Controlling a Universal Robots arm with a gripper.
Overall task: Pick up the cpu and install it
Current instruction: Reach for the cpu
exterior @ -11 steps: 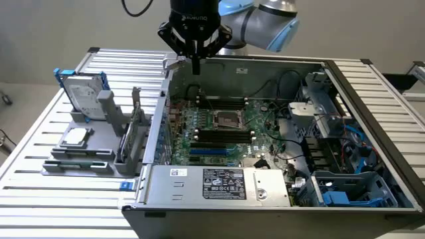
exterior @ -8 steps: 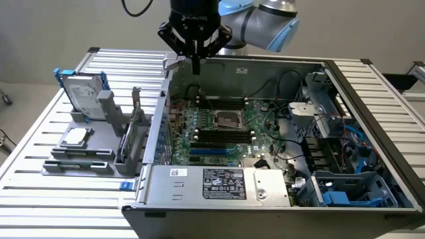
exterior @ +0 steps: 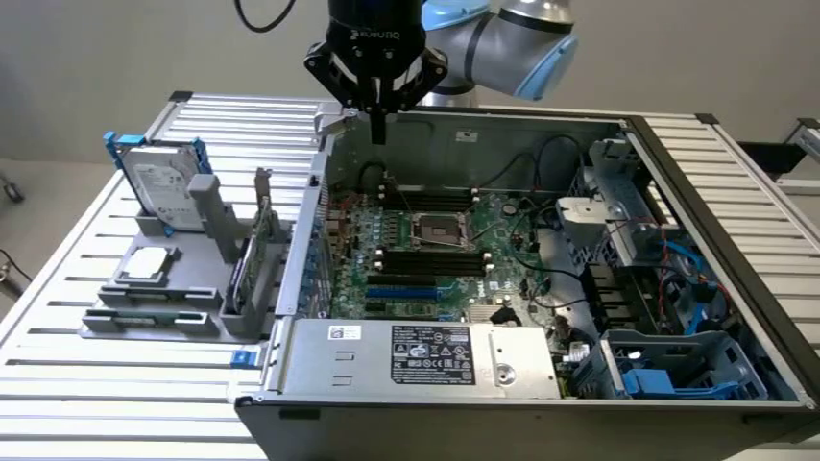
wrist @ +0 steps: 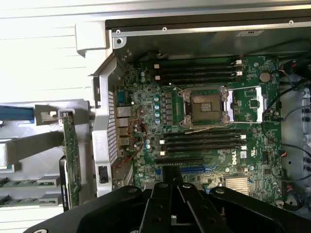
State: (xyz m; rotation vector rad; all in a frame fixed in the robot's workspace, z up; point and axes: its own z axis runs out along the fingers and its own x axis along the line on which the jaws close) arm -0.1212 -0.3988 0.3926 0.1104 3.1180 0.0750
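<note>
While tool (exterior: 378, 137) hangs closed, flat silvery square cpu (exterior: 150, 260)

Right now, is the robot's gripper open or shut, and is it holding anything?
Gripper: shut, holding nothing, above the open computer case; the cpu lies on the grey rack beside it.

Arm (exterior: 513, 38) cut off by the exterior view's top edge (upper links out of frame). Gripper (wrist: 171, 171) body cropped at the wrist view's edge. Computer case (exterior: 436, 130) near side runs off the exterior view's lower edge. Power supply label (exterior: 433, 353) text too small to read. Hard drive (exterior: 164, 182) partly hidden behind grey holder (exterior: 211, 206). Cpu (exterior: 150, 261) markings and socket (exterior: 436, 230) contacts too small to tell.
</note>
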